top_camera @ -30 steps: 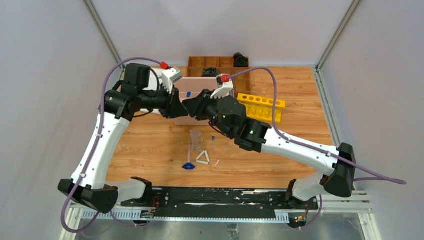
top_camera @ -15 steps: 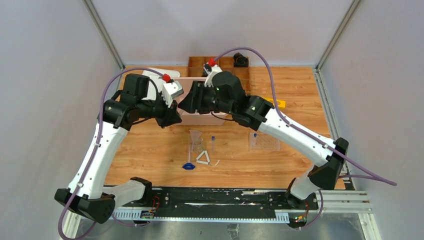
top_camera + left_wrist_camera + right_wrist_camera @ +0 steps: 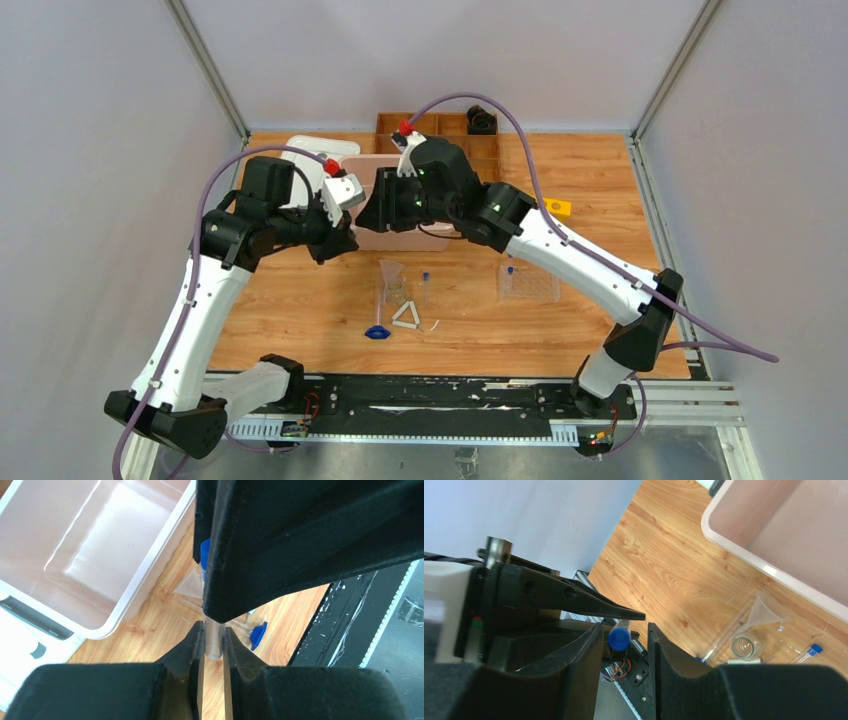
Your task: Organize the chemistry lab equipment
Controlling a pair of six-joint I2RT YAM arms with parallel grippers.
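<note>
- While raised above the wooden table [image 3: 300,300], grips a small clear blue-capped tube [image 3: 214,647] in the left gripper [image 3: 214,632], both fingers pressed against the glass near its lower end.
- Straddles the blue cap [image 3: 619,638] of that tube with the right gripper [image 3: 624,626], jaws parted wider than the cap, a sliver of space on each side, nothing clamped.
- From the top view, puts both grippers nose to nose at the near left corner of the pink bin [image 3: 400,241]; cannot make out the held tube from up there.
- On the boards in front of the bin: a clear glass funnel [image 3: 392,272] on its side, a second tube [image 3: 425,287] just right of it, a small white triangle [image 3: 405,315] nearer the arm bases, a tiny blue piece [image 3: 377,332] just left of the triangle.
- Off to the right, well apart from that cluster: a clear tube rack [image 3: 530,287] with a third tube [image 3: 510,270] at its far left corner.
- Behind the bin: a white lid [image 3: 305,148] to the left and a brown wooden tray [image 3: 420,123] with a black object [image 3: 482,120] at the far edge.
</note>
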